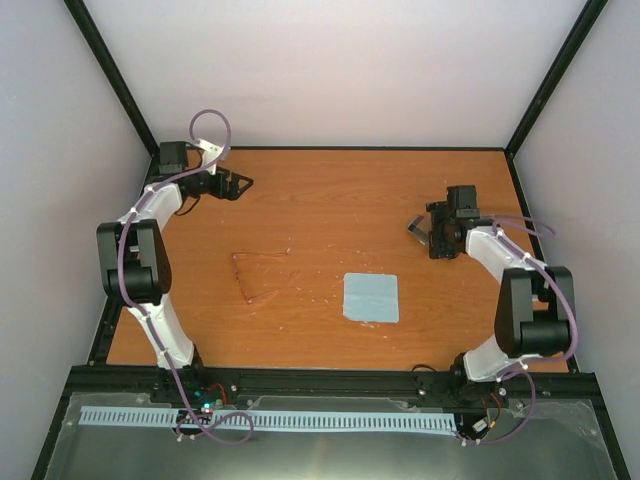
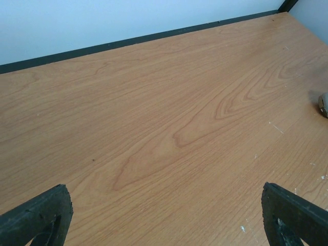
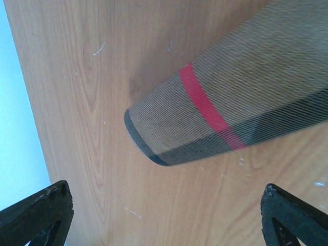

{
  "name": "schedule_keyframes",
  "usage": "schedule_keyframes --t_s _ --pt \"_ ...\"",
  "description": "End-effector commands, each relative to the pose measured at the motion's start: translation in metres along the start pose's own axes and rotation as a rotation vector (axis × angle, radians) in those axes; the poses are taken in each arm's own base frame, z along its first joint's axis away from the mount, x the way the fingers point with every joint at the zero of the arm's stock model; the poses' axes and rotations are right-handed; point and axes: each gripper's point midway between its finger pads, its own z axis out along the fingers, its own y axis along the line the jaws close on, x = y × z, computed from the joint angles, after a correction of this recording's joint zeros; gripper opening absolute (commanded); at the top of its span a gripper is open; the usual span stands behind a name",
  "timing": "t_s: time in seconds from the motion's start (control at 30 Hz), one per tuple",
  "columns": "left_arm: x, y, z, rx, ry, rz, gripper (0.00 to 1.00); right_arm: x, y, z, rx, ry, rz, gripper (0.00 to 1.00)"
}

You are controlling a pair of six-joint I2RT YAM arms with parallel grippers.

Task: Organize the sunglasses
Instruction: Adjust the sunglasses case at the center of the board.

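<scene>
The top view looks down from behind the arms onto the whole surface [image 1: 330, 200]. The left wrist camera skims low toward the far wall [image 2: 102, 20]. The right wrist camera sits close over the striped case [image 3: 236, 97], shared with the top view, perhaps the left's too.

The surface [image 1: 330, 200] is warm orange-brown wood, its grain running in darker wavy loops, flecked here and there with small white specks. The sunglasses [image 1: 258, 275] are a thin translucent amber-red, barely darker than the wood beneath them. The cloth [image 1: 371, 297] is a plain light blue-grey. The case [image 3: 230, 87] is finely ribbed in grey and tan-brown. One bright red band crosses it, a charcoal stripe runs along one side, and its end has a dark rim. The left gripper [image 2: 166, 210] and right gripper [image 3: 164, 210] have matte black fingers. The left arm [image 1: 172, 335] and right arm [image 1: 490, 245] are white with black joints, trailed by purple cables [image 1: 122, 270]. A black frame [image 1: 330, 149] edges the pale walls [image 1: 330, 70].
</scene>
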Motion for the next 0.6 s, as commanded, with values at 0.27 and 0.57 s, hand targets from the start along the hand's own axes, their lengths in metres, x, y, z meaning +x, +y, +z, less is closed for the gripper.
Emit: schedule_keyframes --t_s 0.27,0.57 --pt "0.000 0.022 -0.006 -0.007 -0.011 0.019 0.99 -0.009 0.062 0.034 -0.059 0.013 0.075 0.99" --pt "-0.004 0.041 0.001 -0.026 -0.015 0.033 1.00 0.001 0.055 0.063 0.028 0.091 0.115 1.00"
